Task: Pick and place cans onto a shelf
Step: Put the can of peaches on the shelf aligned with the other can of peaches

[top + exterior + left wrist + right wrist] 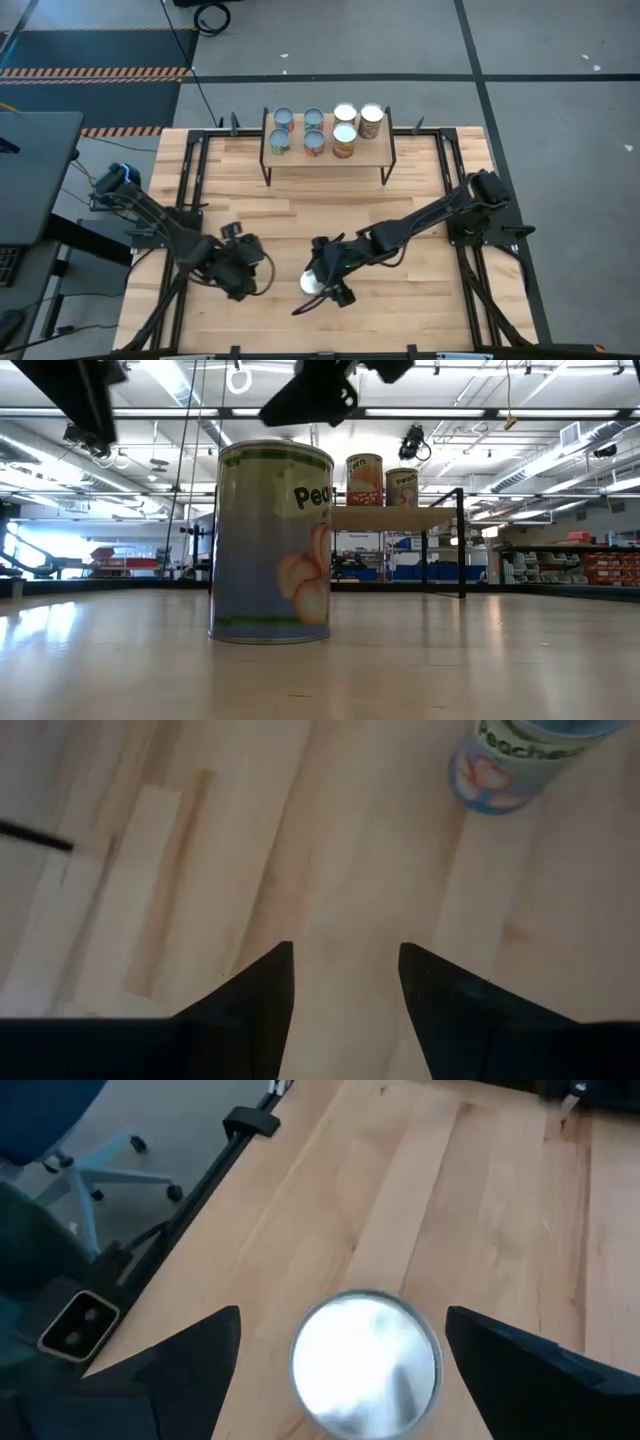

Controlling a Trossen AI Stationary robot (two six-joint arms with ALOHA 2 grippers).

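Observation:
A peach can with a white lid stands upright on the table near the front middle; it is left of centre in the low view. My right gripper hovers above it, open. In the right wrist view its fingers stand on either side of the can's lid without touching. My left gripper is open and empty over bare table to the can's left. Its wrist view shows the can farther off. The shelf at the far middle carries several cans standing upright.
Black frame rails run along the table's left and right sides. The shelf's thin black legs stand on the far part of the table. Bare wood lies between the shelf and the grippers. A blue chair stands off the table.

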